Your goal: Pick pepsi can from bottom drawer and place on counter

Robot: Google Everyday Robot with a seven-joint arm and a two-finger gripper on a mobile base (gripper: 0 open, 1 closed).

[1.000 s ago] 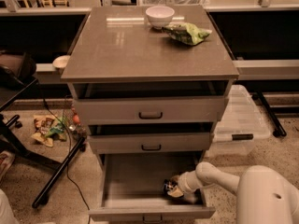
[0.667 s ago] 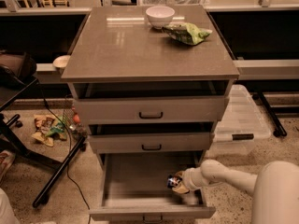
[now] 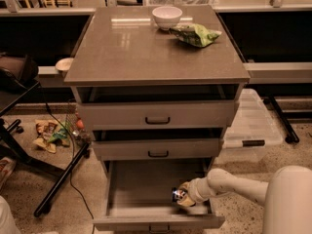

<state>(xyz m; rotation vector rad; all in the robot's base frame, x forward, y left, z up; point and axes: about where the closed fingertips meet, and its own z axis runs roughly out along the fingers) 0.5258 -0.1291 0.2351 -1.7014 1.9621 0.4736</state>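
Observation:
The bottom drawer is pulled open under two shallower drawers. The pepsi can is at the drawer's right side, near its front. My gripper reaches in over the drawer's right wall and is at the can, its fingers around it. The white arm comes in from the lower right. The counter tops the cabinet.
A white bowl and a green snack bag sit at the counter's back right. The two upper drawers stand slightly open. A clear plastic bin is on the floor at right. A black stand and scattered wrappers are at left.
My arm has shifted up, and the can has moved with the gripper, a little higher in the drawer's right side.

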